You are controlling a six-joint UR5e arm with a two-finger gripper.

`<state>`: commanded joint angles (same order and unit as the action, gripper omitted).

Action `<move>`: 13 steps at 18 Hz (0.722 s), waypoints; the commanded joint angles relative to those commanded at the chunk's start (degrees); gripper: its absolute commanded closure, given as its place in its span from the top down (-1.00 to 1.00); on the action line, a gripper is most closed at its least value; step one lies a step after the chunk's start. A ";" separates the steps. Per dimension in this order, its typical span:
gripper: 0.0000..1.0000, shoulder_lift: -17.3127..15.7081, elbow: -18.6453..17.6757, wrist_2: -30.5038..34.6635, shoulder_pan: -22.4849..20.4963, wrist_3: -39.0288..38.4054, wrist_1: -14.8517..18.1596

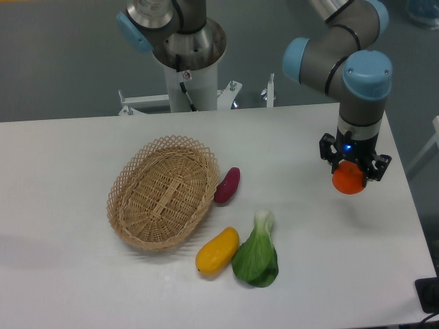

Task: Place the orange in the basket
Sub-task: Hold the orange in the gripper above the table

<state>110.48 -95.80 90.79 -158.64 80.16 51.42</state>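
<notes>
white tabletop (82, 288) filled most of the single camera view, with grey floor behind it and the arm's round metal base (184, 48) standing at the far edge.

near the middle of the table sat the basket (163, 193), an oval of light tan wicker with an open lattice rim, lying flat and holding nothing that could be seen. everything else is placed from that basket. touching or just beside its right rim lay a small dark purple vegetable (227, 186), long and tilted; whether it actually pressed on the wicker could not be told. just off the basket's near right corner lay a long yellow-orange fruit (217, 251), and right beside that, further from the basket, a leafy green vegetable (257, 253) with a pale stalk end pointing away from the camera.

well apart from the basket, far to its right and close to the table's right edge, the arm (357, 68) reached down with its gripper (351, 171) pointing at the table. the black fingers were closed around the orange (348, 181), a small bright round fruit whose lower half showed beneath them. a faint shadow lay on the table under it, and the orange was lifted clear of the surface.
</notes>
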 joint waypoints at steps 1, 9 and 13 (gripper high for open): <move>0.26 0.00 -0.09 0.00 0.00 0.00 0.00; 0.27 -0.18 -0.35 0.00 0.44 -0.53 0.09; 0.27 -0.35 -0.79 -0.09 1.14 -1.58 0.09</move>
<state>110.13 -96.59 90.70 -157.50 78.58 51.50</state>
